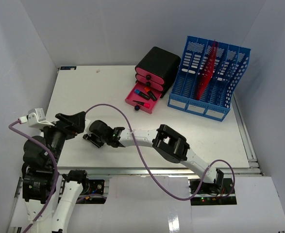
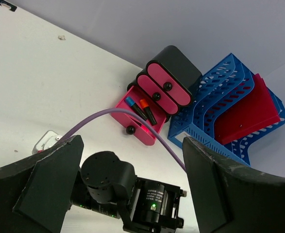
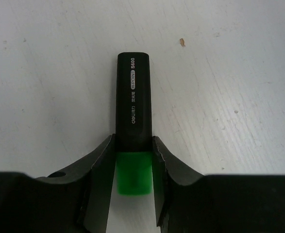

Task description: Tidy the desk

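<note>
Three grey walls (image 1: 108,29) enclose the white desk (image 1: 98,92); right claw (image 3: 133,141) grips a marker (image 3: 133,97), left claw (image 2: 131,141) gapes wide.

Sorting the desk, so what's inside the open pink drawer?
The open pink drawer holds at least a blue-capped marker and an orange-capped marker. Its rear is hidden under the drawer unit.

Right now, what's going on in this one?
The right gripper is clamped on a black highlighter with a green cap at the near left part of the desk, seemingly not yet lifted. The left gripper hovers open close by, holding nothing. At the back, the pink and black drawer unit has its bottom drawer pulled out with markers inside, beside a blue file rack holding a red folder.
</note>
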You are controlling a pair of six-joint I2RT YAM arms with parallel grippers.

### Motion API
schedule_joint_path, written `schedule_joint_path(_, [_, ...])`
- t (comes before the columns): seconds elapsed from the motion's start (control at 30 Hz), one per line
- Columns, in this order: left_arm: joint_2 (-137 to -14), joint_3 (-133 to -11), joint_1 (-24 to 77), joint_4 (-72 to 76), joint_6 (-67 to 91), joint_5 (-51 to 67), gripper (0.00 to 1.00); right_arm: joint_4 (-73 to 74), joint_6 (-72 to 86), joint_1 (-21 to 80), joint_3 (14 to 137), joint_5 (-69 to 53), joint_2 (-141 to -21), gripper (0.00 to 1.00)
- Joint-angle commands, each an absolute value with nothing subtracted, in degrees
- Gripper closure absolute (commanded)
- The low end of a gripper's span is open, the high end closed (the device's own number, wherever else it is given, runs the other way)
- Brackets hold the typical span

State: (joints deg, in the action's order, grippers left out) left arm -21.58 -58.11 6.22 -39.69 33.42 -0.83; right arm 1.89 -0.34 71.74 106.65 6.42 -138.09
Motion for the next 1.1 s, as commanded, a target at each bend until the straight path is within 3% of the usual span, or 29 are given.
schedule_joint_path(0.0, [-21.45, -56.77, 6.24, -40.16, 34.19, 2.36, 0.06, 6.41, -7.21, 70.21, 101.85, -1.58, -135.42, 0.92])
schedule_joint_path(0.27, [-19.94, -53.70, 6.24, -38.73, 35.98, 5.05, 0.06, 5.65, -14.88, 60.90, 90.79, -6.21, -118.67, 0.92])
schedule_joint_path(0.57, [-18.64, -47.06, 6.24, -34.05, 38.92, 9.74, 0.06, 5.27, -19.86, 45.62, 81.41, -2.46, -104.29, 0.92])
schedule_joint_path(0.73, [-18.75, -43.05, 6.24, -32.06, 40.47, 12.42, 0.06, 4.99, -21.90, 39.98, 82.43, -0.93, -103.95, 0.92])
schedule_joint_path(1.07, [-25.83, -29.85, 6.24, -22.92, 44.25, 26.65, 0.06, 9.12, -23.84, 35.79, 92.45, -2.41, -116.15, 0.86])
